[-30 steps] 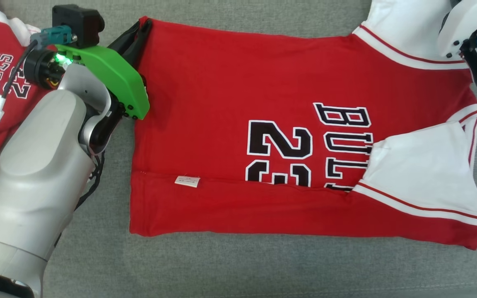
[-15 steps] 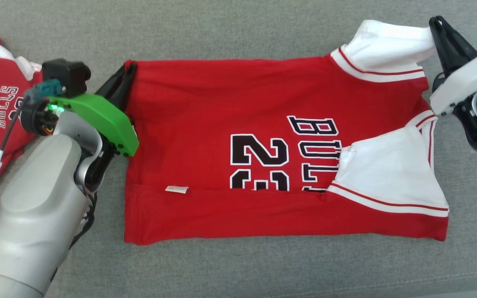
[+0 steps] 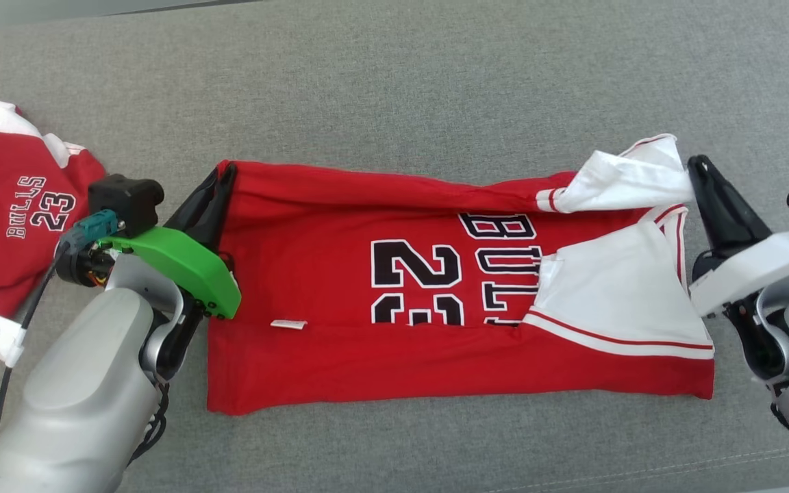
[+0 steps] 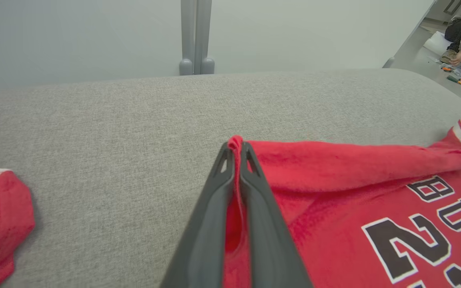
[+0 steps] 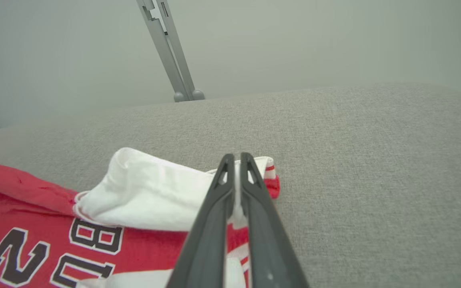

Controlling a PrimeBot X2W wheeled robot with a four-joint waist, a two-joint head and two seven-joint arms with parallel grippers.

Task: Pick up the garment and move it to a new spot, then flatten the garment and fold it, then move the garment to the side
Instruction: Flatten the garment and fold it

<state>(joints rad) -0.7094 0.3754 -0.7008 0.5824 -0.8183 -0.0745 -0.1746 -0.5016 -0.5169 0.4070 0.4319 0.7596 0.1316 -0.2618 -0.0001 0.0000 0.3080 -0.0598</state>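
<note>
The garment (image 3: pixel 340 226) lies on the grey cushion (image 3: pixel 394 82), near edge folded. Your left gripper (image 3: pixel 227 169) and right gripper (image 3: pixel 696 164) fingers pinch its far corners. Judge the second fold begun, side move pending.

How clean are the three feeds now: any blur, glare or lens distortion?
Head view: even light, no glare, jersey lettering sharp. Left wrist view: wide-angle bow along the grey surface; left end effector blurs near the lens. Right wrist view: same bow, white sleeve washed out.
</note>
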